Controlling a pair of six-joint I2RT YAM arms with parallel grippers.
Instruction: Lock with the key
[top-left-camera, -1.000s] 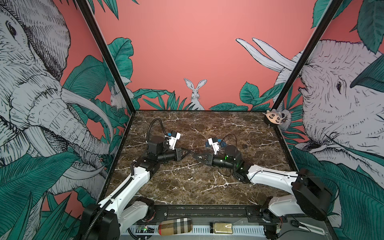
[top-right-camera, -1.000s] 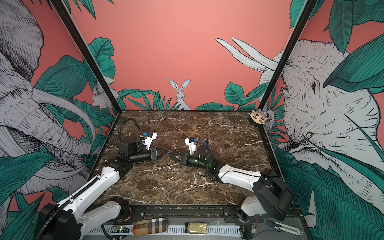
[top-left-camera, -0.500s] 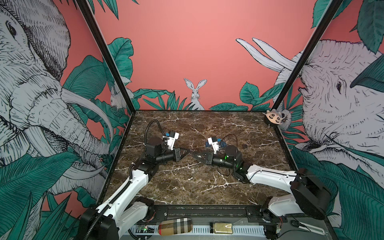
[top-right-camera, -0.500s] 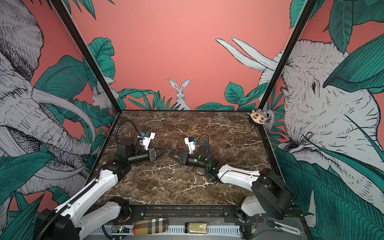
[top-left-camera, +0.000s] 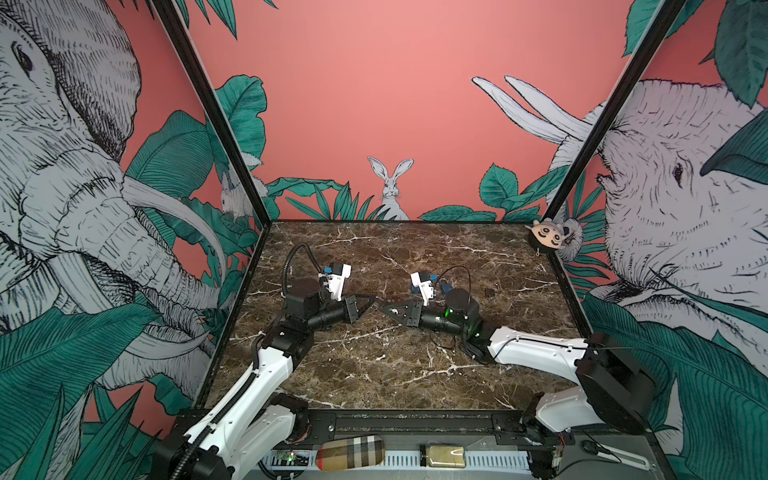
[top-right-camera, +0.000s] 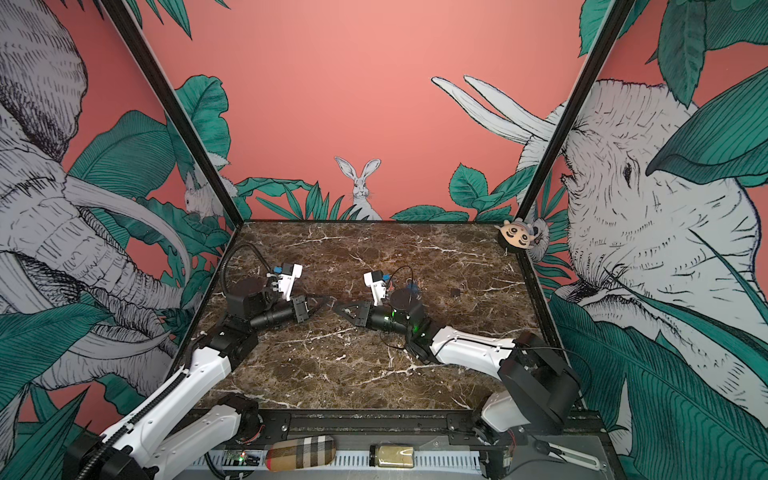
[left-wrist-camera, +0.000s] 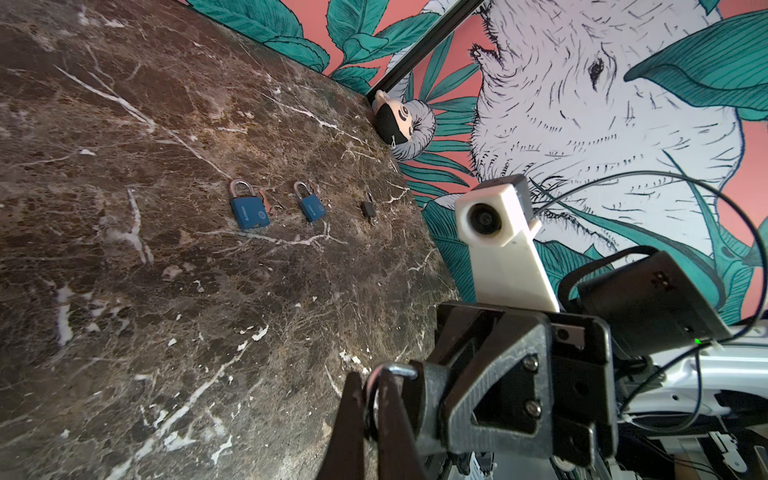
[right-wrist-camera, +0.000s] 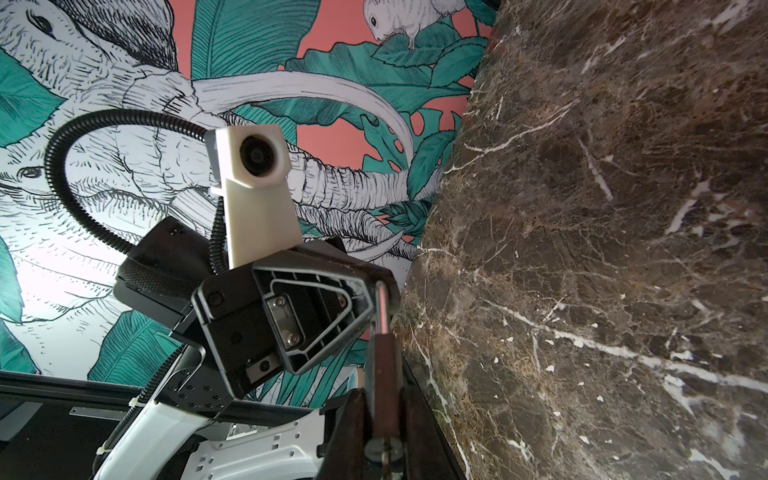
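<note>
The marble counter (top-left-camera: 374, 374) has the left arm (top-left-camera: 266, 374) and right arm (top-left-camera: 536, 349) reaching in from its front edge to meet tip to tip above its middle, slightly toward the left edge. Over the last second that meeting point has crept a little leftward and the left arm has resettled; neither grip has altered. The right gripper (top-left-camera: 384, 308) pinches the brown padlock (right-wrist-camera: 384, 374) by its body, and the left gripper (top-left-camera: 370, 299) seems pressed together on its silver shackle (right-wrist-camera: 382, 309). This looks like fine alignment, with the lock not yet snapped shut. Just right of the counter's middle a reddish key (left-wrist-camera: 264, 198) lies just beside a blue padlock (left-wrist-camera: 249, 212). Whether any key sits in the held lock I cannot tell.
</note>
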